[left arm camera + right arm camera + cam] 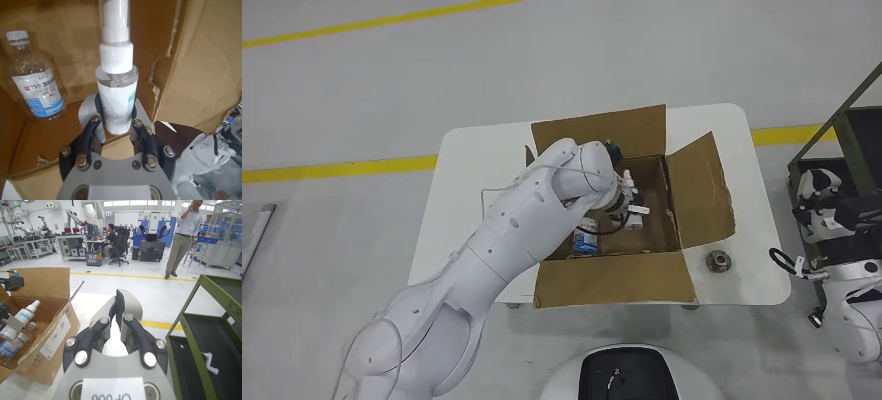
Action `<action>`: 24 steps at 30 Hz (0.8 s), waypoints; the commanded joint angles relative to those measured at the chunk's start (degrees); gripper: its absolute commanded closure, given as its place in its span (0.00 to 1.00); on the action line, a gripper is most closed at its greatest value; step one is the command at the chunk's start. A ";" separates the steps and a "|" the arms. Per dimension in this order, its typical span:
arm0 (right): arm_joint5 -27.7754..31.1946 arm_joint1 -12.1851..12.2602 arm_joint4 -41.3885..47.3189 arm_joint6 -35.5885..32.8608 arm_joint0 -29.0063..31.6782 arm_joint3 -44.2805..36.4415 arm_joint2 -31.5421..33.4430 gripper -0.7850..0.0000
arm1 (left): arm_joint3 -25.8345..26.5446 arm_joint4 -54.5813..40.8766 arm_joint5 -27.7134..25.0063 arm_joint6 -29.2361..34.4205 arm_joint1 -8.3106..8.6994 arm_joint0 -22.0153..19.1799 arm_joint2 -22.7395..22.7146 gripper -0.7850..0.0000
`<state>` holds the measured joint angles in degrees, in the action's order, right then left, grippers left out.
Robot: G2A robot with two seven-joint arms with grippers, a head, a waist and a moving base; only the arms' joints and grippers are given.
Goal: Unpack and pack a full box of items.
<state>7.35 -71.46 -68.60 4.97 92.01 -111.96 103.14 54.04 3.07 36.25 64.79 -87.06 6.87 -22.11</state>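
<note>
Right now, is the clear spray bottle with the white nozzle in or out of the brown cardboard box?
In: the left gripper grips the spray bottle between the cardboard box walls, beside a clear labelled bottle.

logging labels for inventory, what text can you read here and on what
"75%": label of the clear bottle in the box.
Spray bottle label, in the left gripper: too blurred.
Sticker on the box's side: too small.
Right gripper tag: upside down, cut off by the edge.
</note>
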 commanded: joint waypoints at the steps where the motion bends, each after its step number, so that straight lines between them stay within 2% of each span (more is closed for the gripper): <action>1: 0.02 -0.01 0.01 0.03 0.04 0.03 0.00 1.00 | -1.26 0.50 1.30 0.98 -0.73 -0.23 1.05 1.00; 10: 0.14 -0.02 0.41 0.27 0.23 0.15 0.49 1.00 | -9.39 2.35 2.59 0.66 -4.30 -1.26 7.18 1.00; 19: 0.21 -0.02 0.56 0.52 0.56 -0.13 1.00 1.00 | -15.32 -0.40 1.15 2.10 -6.91 -2.36 9.76 1.00; 20: 0.31 -0.02 0.58 0.52 0.60 -0.21 1.00 1.00 | -15.87 -0.54 0.97 2.27 -7.16 -2.43 10.06 0.89; 21: 0.33 -0.02 0.52 0.47 0.64 -0.26 1.04 1.00 | -16.42 -0.84 0.91 2.33 -7.39 -2.55 10.18 0.60; 22: 0.35 -0.03 0.60 0.57 0.66 -0.32 1.06 1.00 | -16.91 -1.06 0.91 2.34 -7.62 -2.63 10.32 0.16; 23: 0.36 -0.03 0.62 0.61 0.70 -0.32 1.08 1.00 | -17.38 -1.23 0.85 2.40 -7.84 -2.70 10.49 0.00; 24: 0.36 -0.03 0.51 0.60 0.72 -0.34 1.10 1.00 | -17.82 -1.31 0.77 2.48 -8.04 -2.81 10.66 0.00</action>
<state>7.71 -71.49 -68.02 5.57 92.72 -112.29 104.23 36.60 1.83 37.07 67.21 -94.95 4.14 -11.59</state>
